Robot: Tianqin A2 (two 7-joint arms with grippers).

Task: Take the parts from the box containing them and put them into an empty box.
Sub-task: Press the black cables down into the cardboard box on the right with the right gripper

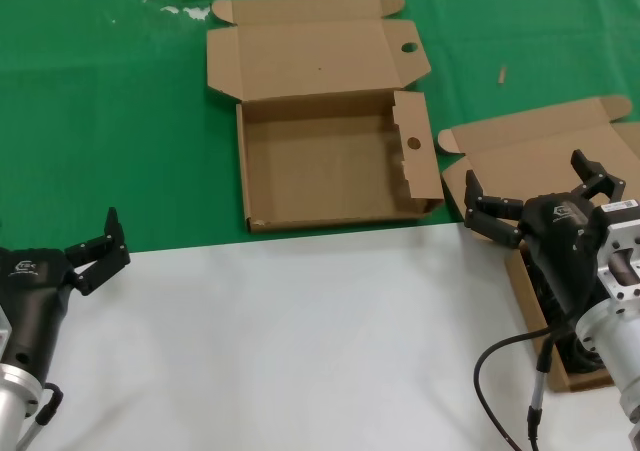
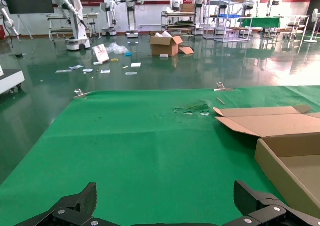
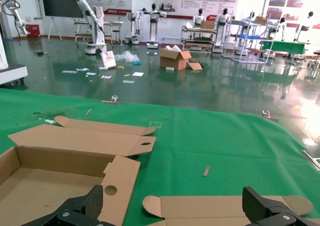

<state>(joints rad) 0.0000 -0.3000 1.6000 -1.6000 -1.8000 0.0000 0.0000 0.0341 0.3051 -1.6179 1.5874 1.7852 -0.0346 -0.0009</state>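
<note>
The empty box (image 1: 330,161) with round holes in its flaps lies open on the green cloth at the centre back; it also shows in the right wrist view (image 3: 55,181) and the left wrist view (image 2: 295,161). The box containing the parts (image 1: 520,151) lies at the right, lid open; my right arm covers most of it. Black cords (image 1: 548,301) show in it beside the arm. My right gripper (image 1: 535,196) is open and empty above this box. My left gripper (image 1: 95,246) is open and empty at the near left, over the edge of the green cloth.
The near half of the table is white (image 1: 300,351); the far half is green cloth (image 1: 100,121). Small scraps (image 1: 175,6) lie at the far left of the cloth. A cable (image 1: 500,371) loops from my right arm.
</note>
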